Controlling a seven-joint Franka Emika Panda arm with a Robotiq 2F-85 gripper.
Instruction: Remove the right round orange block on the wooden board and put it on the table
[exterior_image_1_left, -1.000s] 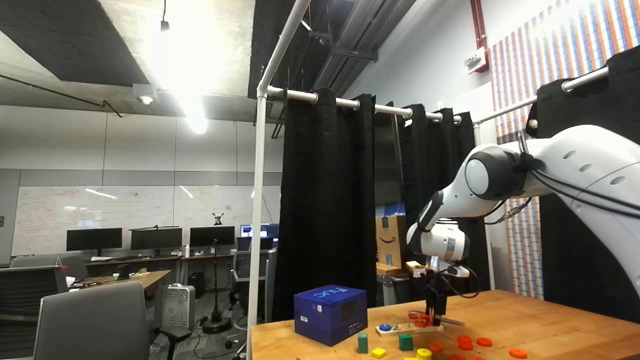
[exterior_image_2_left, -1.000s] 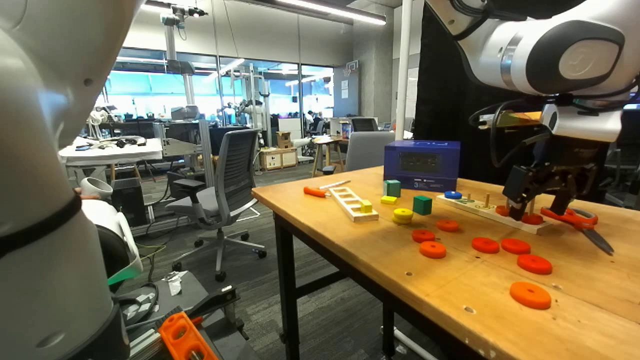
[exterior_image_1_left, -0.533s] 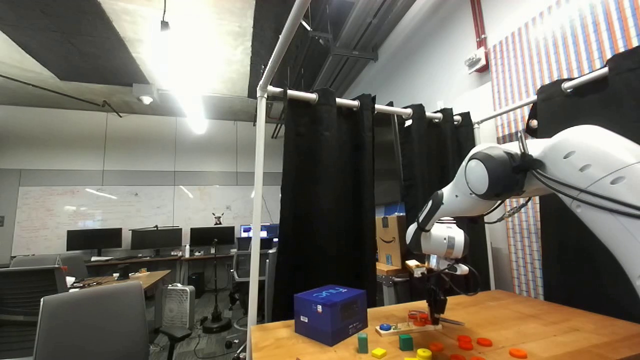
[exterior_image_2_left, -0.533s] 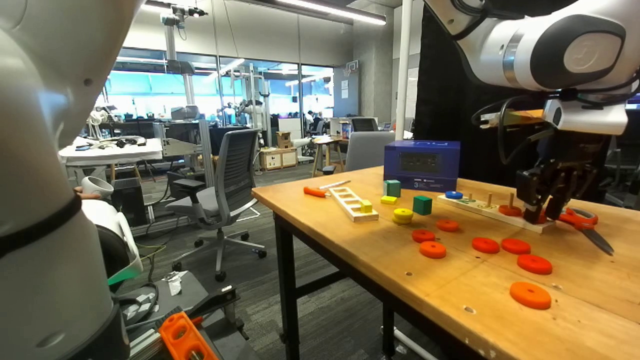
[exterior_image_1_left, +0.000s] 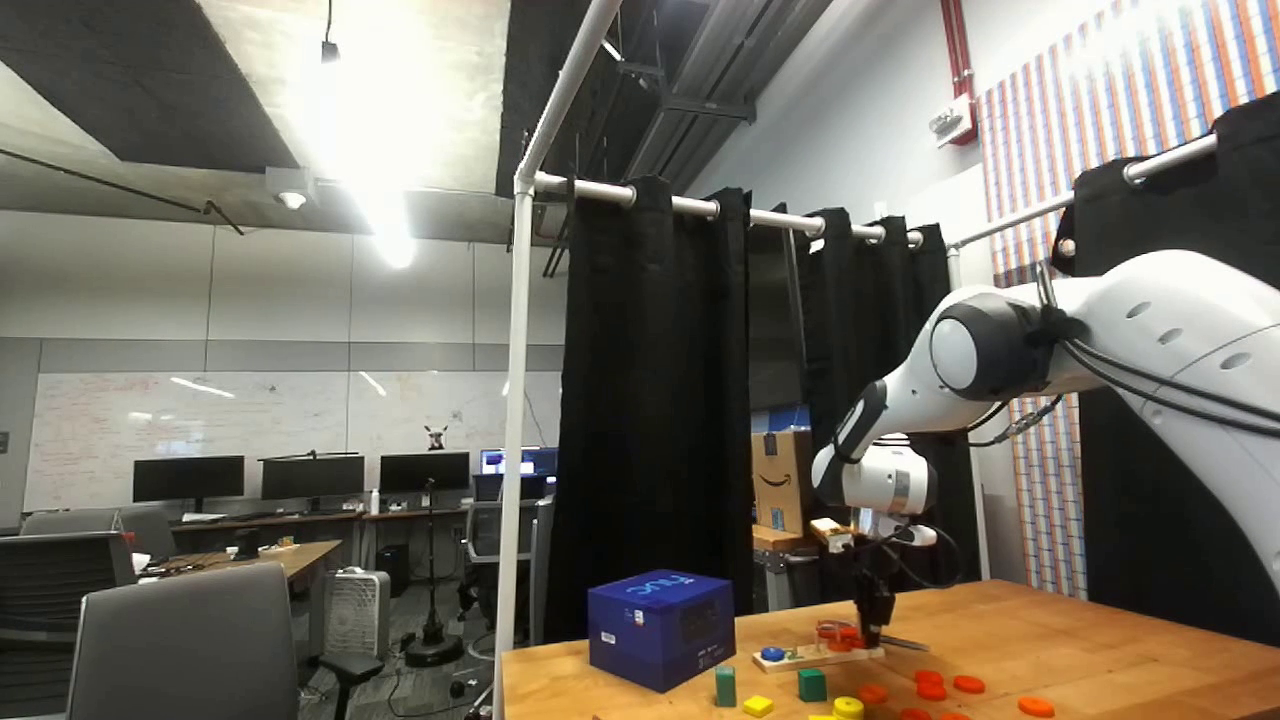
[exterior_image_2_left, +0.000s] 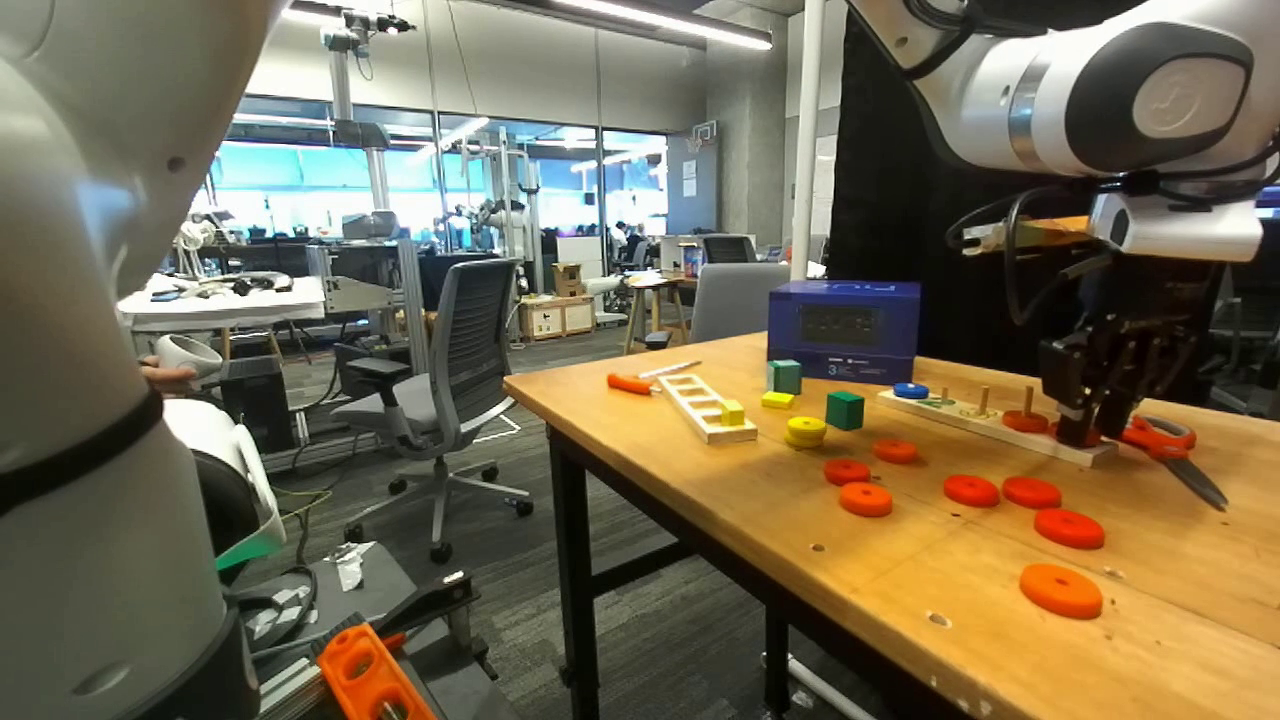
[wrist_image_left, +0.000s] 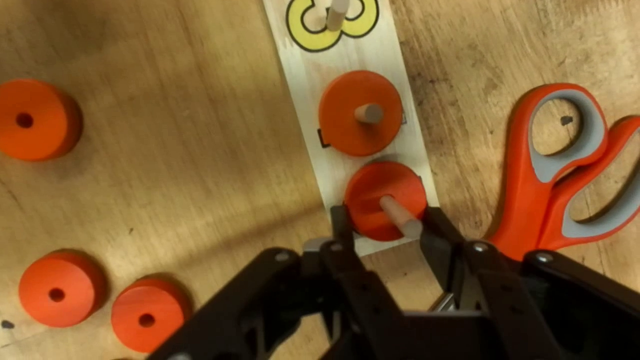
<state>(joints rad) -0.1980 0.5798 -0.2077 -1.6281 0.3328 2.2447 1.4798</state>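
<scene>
The right round orange block (wrist_image_left: 367, 192) is a red-orange disc on the end peg of the wooden board (wrist_image_left: 300, 75); the peg still passes through its hole. My gripper (wrist_image_left: 388, 221) has its two black fingers against opposite sides of this disc, shut on it. In both exterior views the gripper (exterior_image_2_left: 1092, 430) is low at the board's end and mostly covers the disc. Another orange disc (wrist_image_left: 345, 110) sits on the neighbouring peg. The table (exterior_image_2_left: 760, 500) is light tan wood beneath everything.
Orange-handled scissors (wrist_image_left: 530, 200) lie close beside the board, near the right finger. Several loose orange discs (wrist_image_left: 60, 288) lie on the table on the other side. Further off are a green block (exterior_image_2_left: 845, 410), yellow discs (exterior_image_2_left: 805, 430) and a dark blue box (exterior_image_2_left: 845, 330).
The gripper's fingers have come together onto the end disc, from open a second ago. The board has slid slightly along with the gripper, a little to the right in both exterior views.
</scene>
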